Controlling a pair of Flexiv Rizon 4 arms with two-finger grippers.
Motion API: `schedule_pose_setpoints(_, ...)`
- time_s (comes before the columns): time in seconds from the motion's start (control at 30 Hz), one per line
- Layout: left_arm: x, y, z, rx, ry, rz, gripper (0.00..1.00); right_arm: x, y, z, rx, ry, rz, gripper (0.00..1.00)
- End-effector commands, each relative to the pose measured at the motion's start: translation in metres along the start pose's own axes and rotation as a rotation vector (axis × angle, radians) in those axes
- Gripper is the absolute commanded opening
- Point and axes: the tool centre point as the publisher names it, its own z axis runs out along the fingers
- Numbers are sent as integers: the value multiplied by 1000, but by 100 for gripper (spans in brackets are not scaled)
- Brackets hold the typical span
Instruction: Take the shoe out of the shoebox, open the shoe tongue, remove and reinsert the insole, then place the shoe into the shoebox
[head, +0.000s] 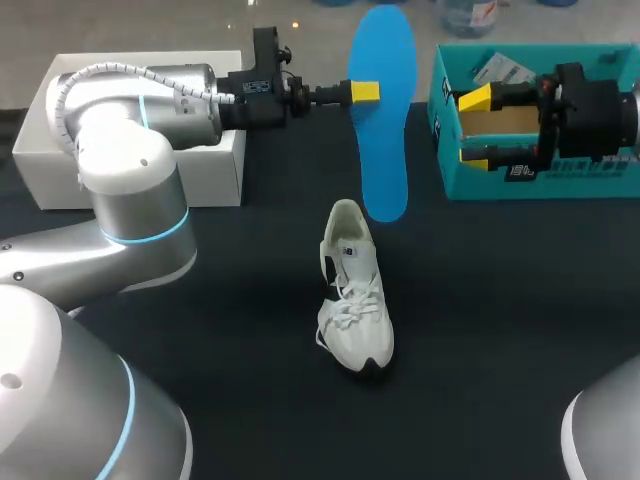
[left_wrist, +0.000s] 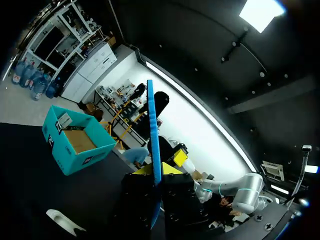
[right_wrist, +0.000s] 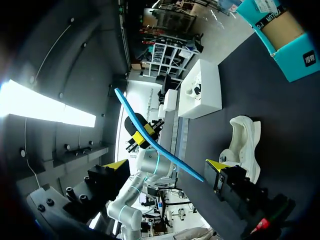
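Gripping the long blue foam insole (head: 382, 120) near its middle, the left gripper (head: 365, 93) has its yellow-tipped fingers (left_wrist: 180, 157) pressed against both flat faces. From the left wrist the insole shows edge-on, rising out from between the two fingers. In the right wrist view it hangs in the air as a thin curved strip, lifted off the black tabletop (head: 500, 330).

Below it the white lace-up sneaker (head: 355, 300) stands upright on its sole near the middle of the table. Its dark toe points toward the robot and its heel opening lies near the insole's closer end. Nothing holds the shoe.

The right gripper (head: 472, 126) hovers over the teal cardboard shoebox (head: 530, 185) at the far right of the table. Its two yellow tips are spread wide apart with nothing between them. The box is open at the top, showing a brown bottom and a few paper tags inside.

A white rectangular box (head: 220, 170) sits at the far left, partly hidden behind the left arm.
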Motion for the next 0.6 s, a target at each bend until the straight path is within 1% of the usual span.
schedule_pose_setpoints(0.03,-1,4,-1,18,9,49,0,1,2,2,2,-3,1,100)
schedule_pose_setpoints(0.27,-1,4,-1,18,9,49,0,1,2,2,2,-3,1,100)
schedule_pose_setpoints(0.33,-3,3,0,0,-5,325,0,1,2,2,2,-3,1,100)
schedule_pose_setpoints(0.37,-3,2,0,3,14,466,0,1,2,2,2,-3,1,100)
schedule_pose_setpoints(0.4,-3,1,1,30,29,584,0,1,2,2,2,-3,1,100)
schedule_pose_setpoints(0.43,0,-1,2,46,54,586,0,1,2,2,2,-3,1,100)
schedule_pose_setpoints(0.47,2,-2,2,76,73,714,0,1,2,2,2,-3,1,100)
schedule_pose_setpoints(0.5,1,-3,3,78,94,830,0,1,2,2,2,-3,1,100)
schedule_pose_setpoints(0.53,1,-3,2,92,104,879,0,1,2,2,2,-3,1,100)
schedule_pose_setpoints(0.57,1,-4,3,123,118,972,0,1,2,2,2,-3,1,100)
schedule_pose_setpoints(0.6,0,-4,2,110,156,1073,0,1,2,2,2,-3,1,100)
